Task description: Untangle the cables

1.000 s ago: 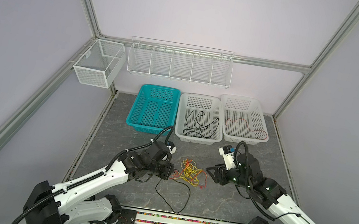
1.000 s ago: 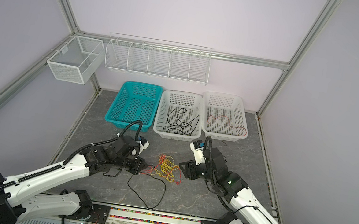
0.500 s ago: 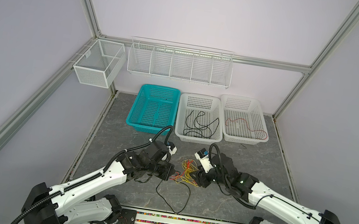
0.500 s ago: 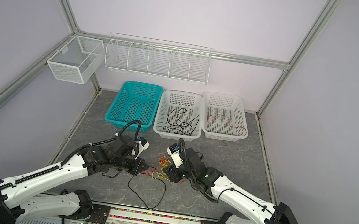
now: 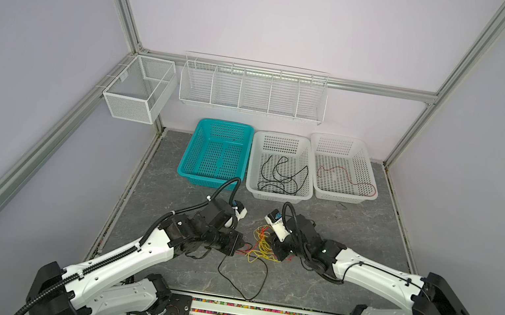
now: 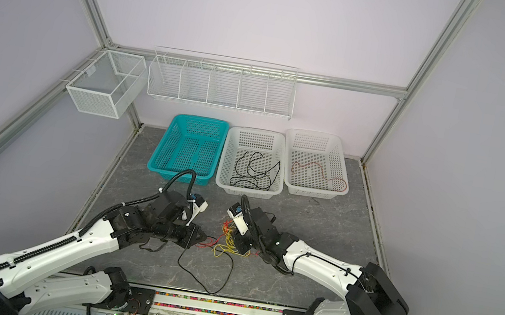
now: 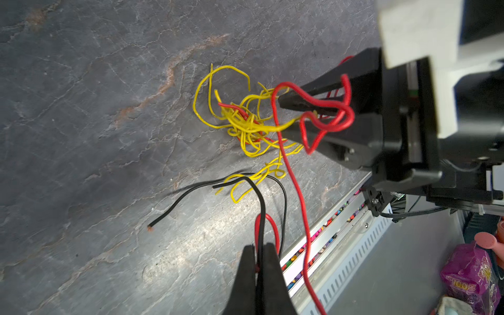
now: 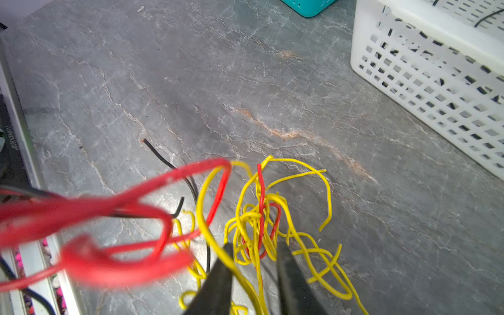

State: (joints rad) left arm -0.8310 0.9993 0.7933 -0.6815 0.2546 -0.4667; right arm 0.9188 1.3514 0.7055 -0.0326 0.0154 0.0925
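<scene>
Grey tabletop [image 5: 370,230]: baskets [image 5: 282,135], tangled cables [image 5: 261,247].

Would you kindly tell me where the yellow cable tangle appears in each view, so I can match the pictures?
Top view: the yellow cable tangle lies on the table between left gripper and right gripper.
Top view: same place.
Left wrist: tangle at the right gripper's tips.
Right wrist: tangle just ahead of the right gripper.
Shared landmark: the black cable beside it.

Top views look down over the whole table [image 5: 351,244]; wrist views closely share the cables [image 7: 245,122].
</scene>
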